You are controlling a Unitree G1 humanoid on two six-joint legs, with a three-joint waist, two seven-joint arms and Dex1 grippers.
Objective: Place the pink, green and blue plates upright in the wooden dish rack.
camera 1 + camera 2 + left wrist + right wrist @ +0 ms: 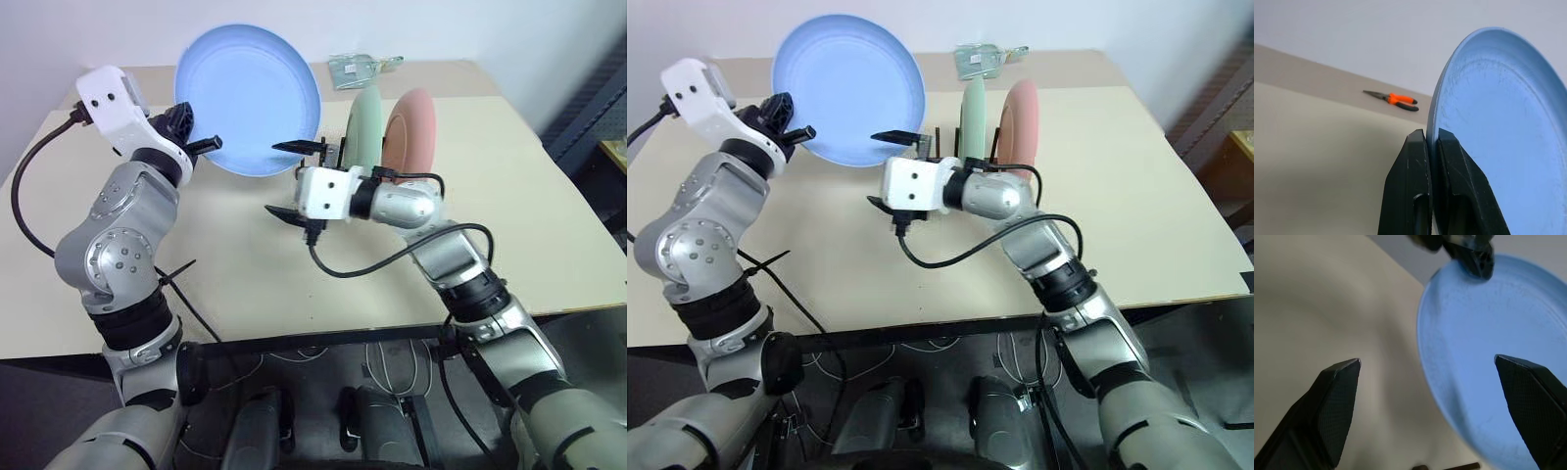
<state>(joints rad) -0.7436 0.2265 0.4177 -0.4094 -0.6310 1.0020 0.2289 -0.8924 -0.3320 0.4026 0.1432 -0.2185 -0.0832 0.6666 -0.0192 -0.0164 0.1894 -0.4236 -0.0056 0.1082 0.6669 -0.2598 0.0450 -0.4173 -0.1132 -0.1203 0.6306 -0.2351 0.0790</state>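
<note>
The blue plate (250, 98) hangs upright above the table, its face toward me. My left gripper (201, 145) is shut on its left rim, with both black fingers (1410, 166) pinching the edge. My right gripper (276, 178) is open just below and right of the plate, one finger above the other, and the plate's lower edge (1484, 357) lies between its tips without touching them. Behind it the green plate (364, 122) and the pink plate (411, 127) stand upright side by side in the wooden dish rack (940, 140), which is mostly hidden by my right hand.
A clear bottle-like thing (362, 67) lies at the table's far edge behind the rack. Orange-handled pliers (1396, 99) lie on the table beyond the left gripper. The beige table (294, 274) is bare in front of me. Black cables hang from both wrists.
</note>
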